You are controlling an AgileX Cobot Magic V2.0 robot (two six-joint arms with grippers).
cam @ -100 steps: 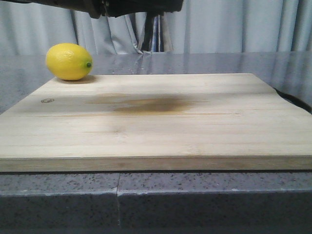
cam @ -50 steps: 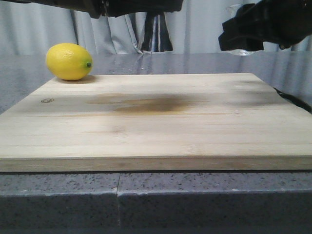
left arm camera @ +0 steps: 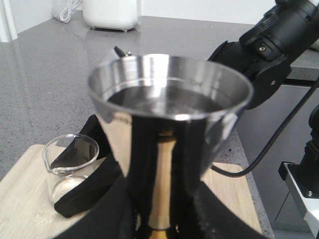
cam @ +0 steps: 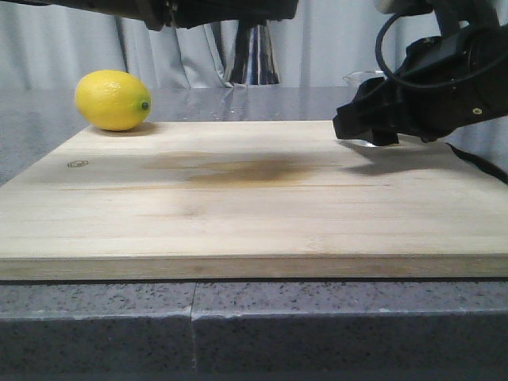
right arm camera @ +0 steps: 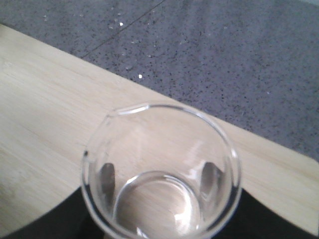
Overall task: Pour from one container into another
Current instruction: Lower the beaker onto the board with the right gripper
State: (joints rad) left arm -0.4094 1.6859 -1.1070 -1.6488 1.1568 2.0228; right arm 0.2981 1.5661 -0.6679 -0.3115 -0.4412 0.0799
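The steel jigger (left arm camera: 169,99) fills the left wrist view, upright, its gold waist clamped between my left gripper's (left arm camera: 162,211) black fingers. In the front view its lower cone (cam: 252,55) hangs under the left gripper (cam: 230,9), high above the board's far edge. My right gripper (cam: 369,119) is shut on the clear glass beaker (cam: 363,78) at the board's far right, its base at or just above the wood. The right wrist view looks down into the beaker (right arm camera: 159,164), lip pointing away, with my right gripper (right arm camera: 159,204) round it. It looks empty. The beaker (left arm camera: 70,167) stands lower than the jigger.
A yellow lemon (cam: 113,100) lies at the far left corner of the wooden cutting board (cam: 238,206), which rests on a grey speckled counter (cam: 238,325). A black cable (cam: 476,163) runs off the board's right side. A white appliance (left arm camera: 112,12) stands far back.
The right arm came into view from the upper right and dropped toward the board with the beaker. The jigger and left arm have barely shifted.
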